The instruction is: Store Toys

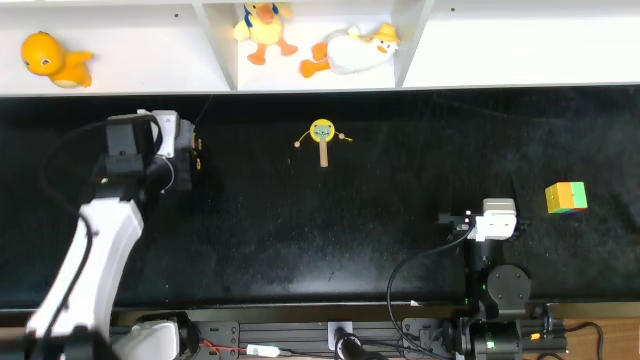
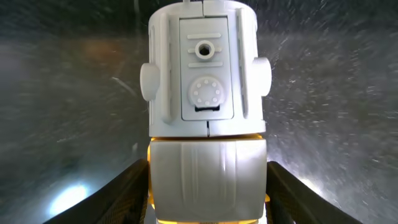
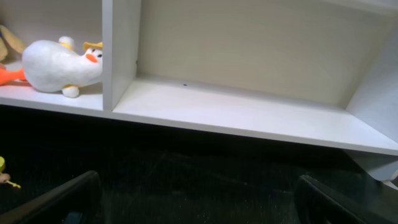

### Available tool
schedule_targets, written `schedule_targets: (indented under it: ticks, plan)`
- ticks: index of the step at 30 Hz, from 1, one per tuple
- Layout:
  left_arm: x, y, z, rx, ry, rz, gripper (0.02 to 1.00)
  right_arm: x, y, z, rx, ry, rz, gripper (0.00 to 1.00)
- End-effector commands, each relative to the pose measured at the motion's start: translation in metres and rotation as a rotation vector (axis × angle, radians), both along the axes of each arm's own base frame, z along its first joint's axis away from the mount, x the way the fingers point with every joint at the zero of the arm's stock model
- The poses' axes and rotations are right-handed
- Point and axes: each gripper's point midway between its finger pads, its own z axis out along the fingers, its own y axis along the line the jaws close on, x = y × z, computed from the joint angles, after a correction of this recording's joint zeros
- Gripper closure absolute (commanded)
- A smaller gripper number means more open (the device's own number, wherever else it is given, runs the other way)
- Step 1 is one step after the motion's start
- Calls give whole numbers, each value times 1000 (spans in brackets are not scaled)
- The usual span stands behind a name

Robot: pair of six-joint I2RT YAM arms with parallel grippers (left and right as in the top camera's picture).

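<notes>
Left end effector (image 2: 208, 193) grips white toy (image 2: 205, 81); toy base cut off.

White toy (image 2: 207, 93): smooth hard plastic, slight gloss. Table (image 1: 300, 240): black, glossy, scuffed. Shelf (image 3: 249, 112): smooth matt white board. White duck (image 3: 59, 65) at 12 o'clock: fuzzy plush cloth. Rattle (image 1: 322, 135): wood-look handle. Cube (image 1: 565, 197) at 3 o'clock: smooth plastic.

Colourful cube (image 1: 565, 197) lies well right of rattle (image 1: 322, 137).
</notes>
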Motion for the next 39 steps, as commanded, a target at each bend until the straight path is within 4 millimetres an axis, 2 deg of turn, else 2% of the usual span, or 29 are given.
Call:
schedule_targets:
  ticks: [1, 7, 12, 18, 25, 31, 32, 33, 34, 35, 39]
  plan:
    - [0, -3, 38, 7, -129, -18, 549, 0, 0, -4, 11, 2, 1, 5]
    - [17, -9, 70, -23, -235, -43, 542, 0, 0, -4, 11, 2, 1, 7]
    - [43, -11, 79, -40, -245, -50, 540, 0, 0, -4, 11, 2, 1, 5]
    - [86, -8, 87, -40, -242, -50, 540, 0, 0, -4, 11, 2, 1, 7]
    - [140, -5, 85, -40, -233, -50, 540, 0, 0, -4, 11, 2, 1, 5]
    - [167, -3, 72, -39, -247, -50, 535, 0, 0, -4, 11, 2, 1, 5]
    - [170, -3, 70, -38, -251, -50, 511, 0, 0, -4, 11, 2, 1, 5]
    - [172, -3, 68, -38, -255, -50, 404, 0, 0, -4, 11, 2, 1, 5]
    - [174, -3, 68, -38, -261, -50, 161, 0, 0, -4, 11, 2, 1, 5]
    - [174, -2, 67, -35, -260, -47, 20, 0, 0, -4, 11, 2, 1, 7]
    - [165, 6, 68, 0, -229, -16, 20, 0, 0, -4, 11, 2, 1, 5]
